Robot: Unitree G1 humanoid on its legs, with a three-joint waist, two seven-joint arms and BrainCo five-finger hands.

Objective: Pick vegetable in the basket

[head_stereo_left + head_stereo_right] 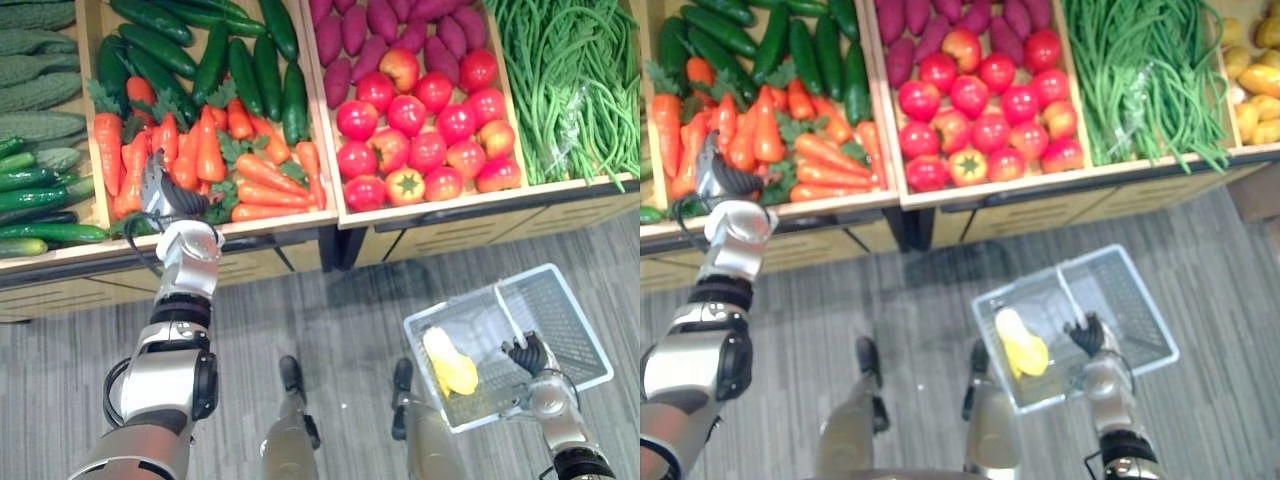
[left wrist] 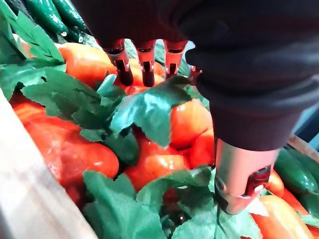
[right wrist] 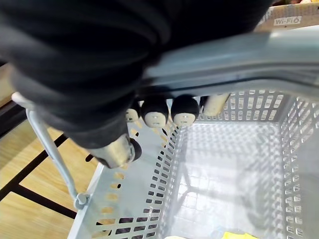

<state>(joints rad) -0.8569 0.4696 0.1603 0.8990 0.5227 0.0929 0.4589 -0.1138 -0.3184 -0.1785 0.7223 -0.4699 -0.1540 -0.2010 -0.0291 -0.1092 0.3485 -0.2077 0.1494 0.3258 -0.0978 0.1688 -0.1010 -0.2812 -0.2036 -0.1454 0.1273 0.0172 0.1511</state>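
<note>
Grey perforated basket (image 1: 562, 318), tapered carrots (image 1: 266, 173)

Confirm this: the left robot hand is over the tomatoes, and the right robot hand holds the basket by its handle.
Wrong: the left robot hand is over the carrots, as the left eye view shows. The right robot hand does hold the basket by its handle.

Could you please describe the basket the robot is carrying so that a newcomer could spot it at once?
Below the wooden crates of produce, over the grey floor, the right hand grips the handle of the basket. It is pale grey perforated plastic, unlike the wooden crates, and holds one yellow item.
</note>
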